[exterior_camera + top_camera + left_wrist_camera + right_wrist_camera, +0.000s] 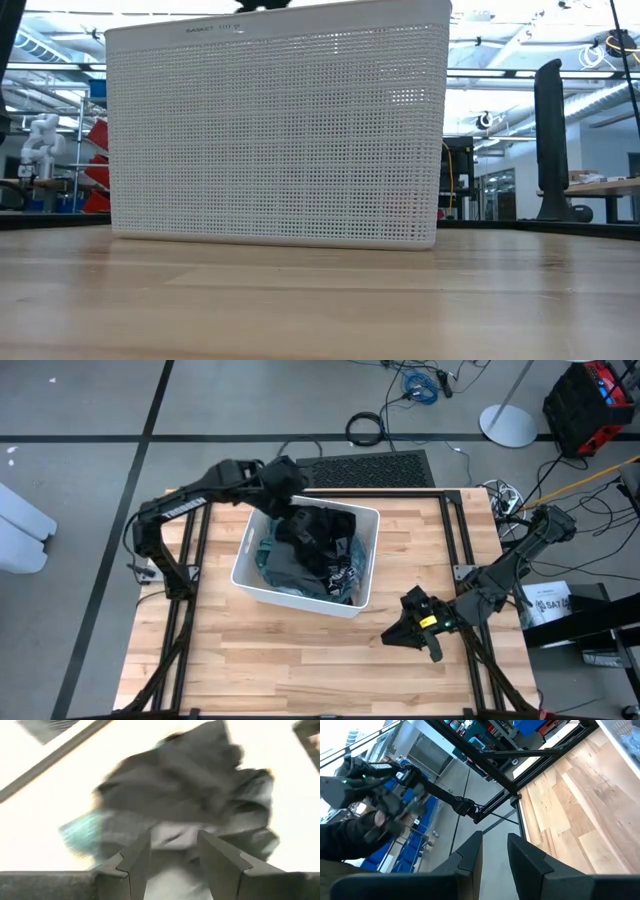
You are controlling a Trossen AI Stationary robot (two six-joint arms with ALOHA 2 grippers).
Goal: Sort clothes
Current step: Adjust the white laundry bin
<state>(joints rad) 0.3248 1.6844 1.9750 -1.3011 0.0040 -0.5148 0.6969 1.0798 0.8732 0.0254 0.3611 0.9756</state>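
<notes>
The left hand (290, 510) hangs open over the clothes (315, 550) in the bin (250, 585); it should dip low and pinch just one piece

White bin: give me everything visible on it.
The white rectangular plastic bin has finely perforated mesh walls and rounded corners. It stands upright on the light wooden table, slightly skewed to the table's edges, heaped with dark grey, black and teal clothes. The left gripper hangs over its far left corner.
</notes>
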